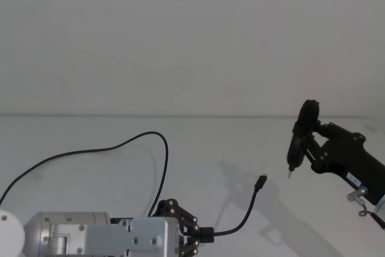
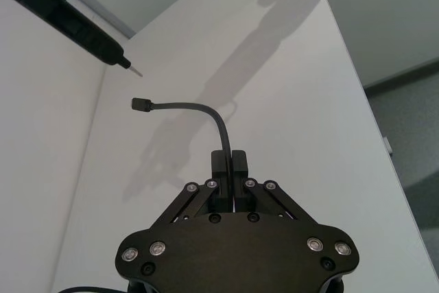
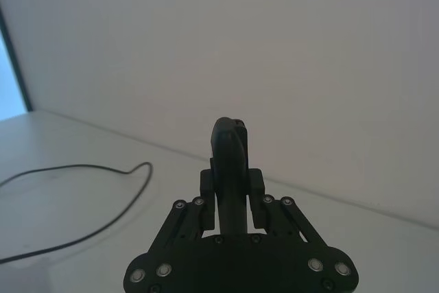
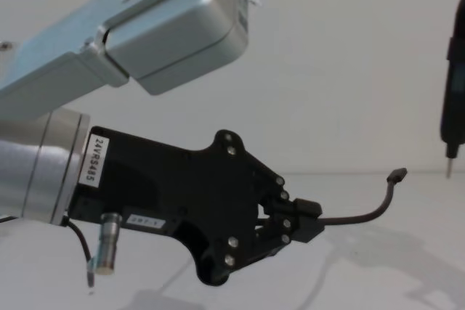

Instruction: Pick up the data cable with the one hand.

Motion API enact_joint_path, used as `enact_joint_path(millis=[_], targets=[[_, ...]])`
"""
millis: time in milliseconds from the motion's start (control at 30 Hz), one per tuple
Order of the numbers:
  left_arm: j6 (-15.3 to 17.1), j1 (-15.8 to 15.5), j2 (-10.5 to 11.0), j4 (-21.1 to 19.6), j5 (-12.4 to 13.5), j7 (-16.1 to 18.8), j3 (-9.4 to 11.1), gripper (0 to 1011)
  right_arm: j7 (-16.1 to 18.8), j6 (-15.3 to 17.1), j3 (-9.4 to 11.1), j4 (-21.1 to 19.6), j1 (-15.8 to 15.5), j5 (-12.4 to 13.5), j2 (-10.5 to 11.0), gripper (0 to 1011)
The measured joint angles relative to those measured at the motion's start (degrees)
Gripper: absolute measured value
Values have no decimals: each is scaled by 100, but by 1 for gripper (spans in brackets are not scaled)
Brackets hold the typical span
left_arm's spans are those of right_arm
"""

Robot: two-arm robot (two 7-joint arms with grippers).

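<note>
Head view: left tool (image 1: 203,233) low at near edge, pinched tight on cable (image 1: 161,154) close to plug (image 1: 260,181) end. Plug end curves up, off tabletop (image 1: 72,133); rest of cable trails away to left. Right tool (image 1: 308,141) clamps upright black screwdriver (image 1: 296,146), metal tip near plug, not touching.

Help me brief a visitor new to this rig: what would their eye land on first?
The left gripper, low over the table, is shut on the data cable, whose plug arches up off the surface. To its right, the right gripper holds a narrow black tool upright, metal tip pointing down near that plug.
</note>
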Motion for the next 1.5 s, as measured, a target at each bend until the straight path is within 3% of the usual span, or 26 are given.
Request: enact_joint_path(millis=[133,400,1167,1500], targets=[[4,7,12,-2,5,7,-2,48,142,234,-53,16,113,268,-12,284],[8,14,24,-8,13,14,-7,48,260,431,-166,63,281,491,-29,284],[14,24,38,-11,20,22,-8,48,224,436,-488,110,563,496,-40,284],[14,24,40,-11,20,22,-8,48,173,483,-521,104,586,577,-34,284]])
